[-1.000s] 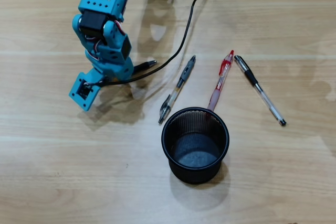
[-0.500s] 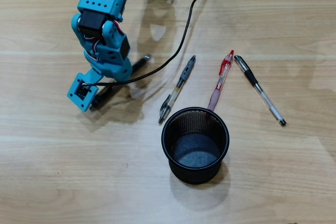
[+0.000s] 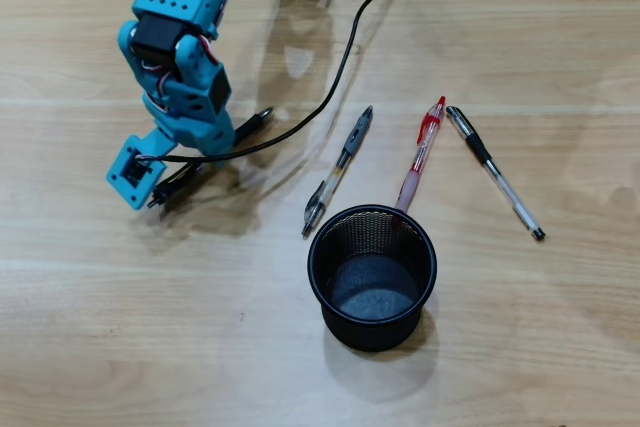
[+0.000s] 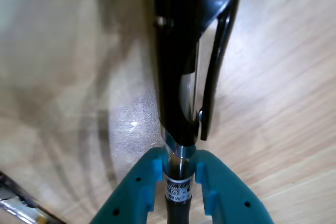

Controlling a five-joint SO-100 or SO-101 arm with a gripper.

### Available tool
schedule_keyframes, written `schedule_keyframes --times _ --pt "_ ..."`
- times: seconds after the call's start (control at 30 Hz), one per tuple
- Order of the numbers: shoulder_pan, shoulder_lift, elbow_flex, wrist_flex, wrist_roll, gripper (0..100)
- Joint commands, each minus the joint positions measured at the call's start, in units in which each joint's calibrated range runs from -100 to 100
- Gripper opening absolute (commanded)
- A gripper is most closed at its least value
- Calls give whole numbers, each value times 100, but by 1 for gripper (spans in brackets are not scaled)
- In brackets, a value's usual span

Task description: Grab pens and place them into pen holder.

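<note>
Fingers (image 4: 178,179) clamped on black pen (image 4: 181,51), pen held above table (image 3: 520,27) at left in overhead view. Three pens flat on table: grey (image 3: 338,170), red (image 3: 420,155), black-clear (image 3: 495,172). Holder (image 3: 372,275) upright just below, touching red pen's tip.

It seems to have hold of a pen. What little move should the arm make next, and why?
Probably carry it rightward in the overhead view toward the mesh cup. The gripper is shut on the black pen, as the wrist view shows, while the cup looks empty and three other pens lie on the table beyond its rim.
</note>
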Motion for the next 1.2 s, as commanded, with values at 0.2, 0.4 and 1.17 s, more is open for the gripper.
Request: schedule_keyframes --times 0.2,0.4,1.17 --pt "-53 -1840 -359 8 324 2" --pt "-380 -3192 217 -9 390 2" --pt "-2949 -4334 3183 -6440 370 2"
